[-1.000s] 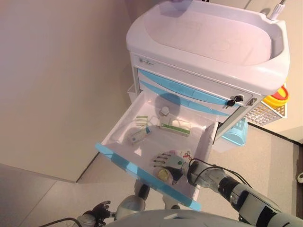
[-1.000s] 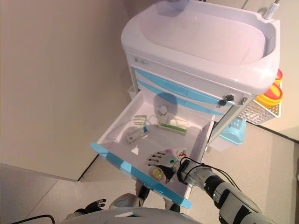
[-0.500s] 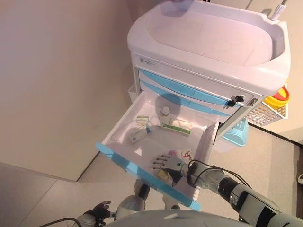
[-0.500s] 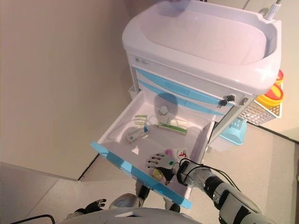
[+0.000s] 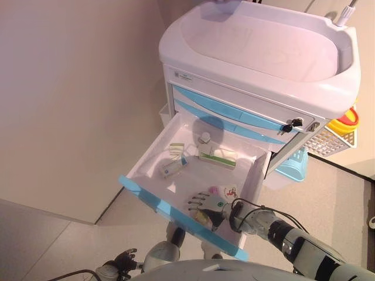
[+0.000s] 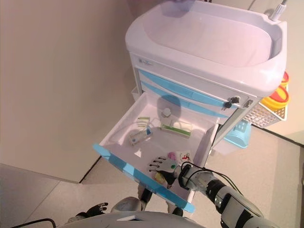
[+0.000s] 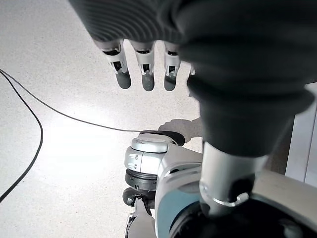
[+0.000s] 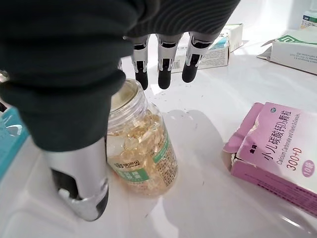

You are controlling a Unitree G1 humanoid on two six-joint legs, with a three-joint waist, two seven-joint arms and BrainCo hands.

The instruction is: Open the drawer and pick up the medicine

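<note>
The cart's white drawer with a blue front [image 5: 153, 200] stands pulled open. A clear bottle of yellow capsules [image 8: 141, 148] stands in its near right corner and also shows in the left eye view [image 5: 202, 216]. My right hand [image 5: 206, 202] is inside the drawer right over the bottle. In the right wrist view its fingers [image 8: 163, 62] hang straight past the bottle's lid and its thumb [image 8: 81, 183] stands beside the bottle, not closed on it. My left hand [image 7: 143, 69] hangs low over the floor, fingers straight and empty.
A pink box [image 8: 277, 153] lies beside the bottle. Further in lie a white-green box [image 5: 218, 156], a blue-white box [image 5: 173, 168] and a small white bottle [image 5: 205, 138]. On the cart's right hang a yellow container [image 5: 345, 120] and a blue bin [image 5: 290, 170].
My right hand has barely moved over the capsule bottle. The view has shifted a little. Nothing else has moved.
</note>
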